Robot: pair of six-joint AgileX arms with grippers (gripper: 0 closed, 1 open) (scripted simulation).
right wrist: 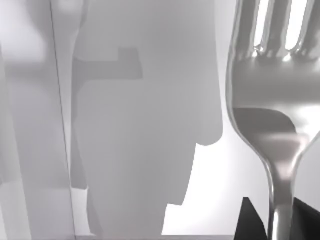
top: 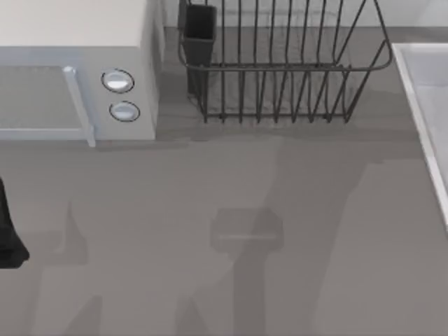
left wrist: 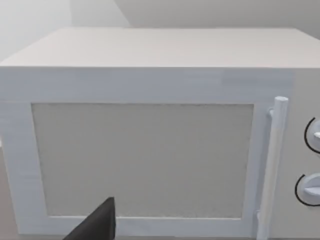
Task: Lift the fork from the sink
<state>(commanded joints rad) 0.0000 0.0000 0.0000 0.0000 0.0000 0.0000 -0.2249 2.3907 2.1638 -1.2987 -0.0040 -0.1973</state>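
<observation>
Silver metal fills the right part of the right wrist view: the fork hangs close to the lens, tines running out of the top of the view, its neck running down between two dark fingertips of the right gripper. Those jaws look clamped on the fork's neck, one dark tip on each side of it, so I judge the grasp made. Behind the fork sits the pale floor of the sink, crossed by grey shadows, with a straight wall line along one side. The fork seems to stand clear of that floor, so the lift looks underway, though how high it has come I cannot tell. In the top view, the sink's raised rim runs down the table's right edge, and the part of the basin seen there holds nothing I can make out. The black wire dish rack at the back stands bare between its wires, with a dark cutlery cup at its left end; what is inside the cup is hidden. The white microwave sits at back left, door shut. The left gripper is parked in front of that door at the table's left edge; I cannot tell the state of its fingers.
</observation>
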